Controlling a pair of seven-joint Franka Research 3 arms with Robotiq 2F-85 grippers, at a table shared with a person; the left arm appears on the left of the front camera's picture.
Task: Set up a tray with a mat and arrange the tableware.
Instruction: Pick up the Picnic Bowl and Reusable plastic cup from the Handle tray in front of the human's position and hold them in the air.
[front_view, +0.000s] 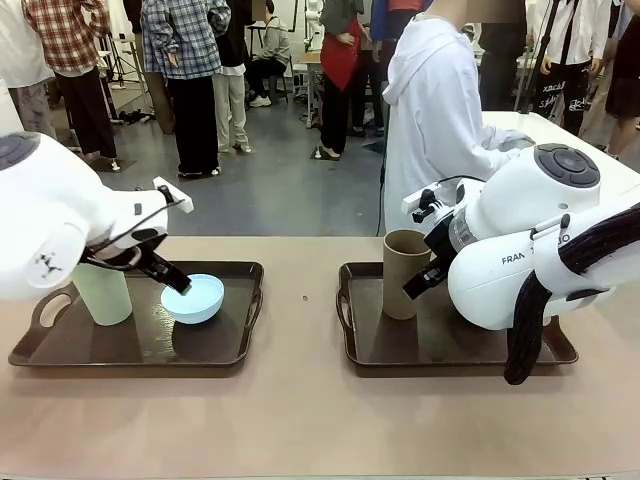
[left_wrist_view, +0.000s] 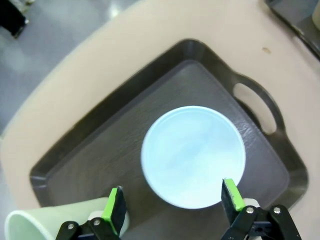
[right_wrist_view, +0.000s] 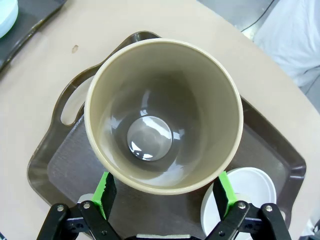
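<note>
The tan desk (front_view: 300, 420) fronts a crowded room. On the left tray (front_view: 60, 355) stand the pale green cup (front_view: 103, 295) and light blue bowl (front_view: 195, 300), with the left end effector (left_wrist_view: 172, 195) wide open over the bowl. On the right tray (front_view: 450, 362), the right end effector (right_wrist_view: 165, 187) is wide open too, flanking the brown cup (front_view: 403, 275), and the whitish bowl (right_wrist_view: 245, 192) sits just beside. Arranging seems underway; the next move calls for square closing or a straight retreat.

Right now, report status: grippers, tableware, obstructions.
Left gripper open at light blue bowl. Right gripper open at brown cup. Nothing held. Person stands beyond right tray.

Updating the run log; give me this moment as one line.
left claw: open, over light blue bowl | right claw: open, over brown cup | held: nothing
</note>
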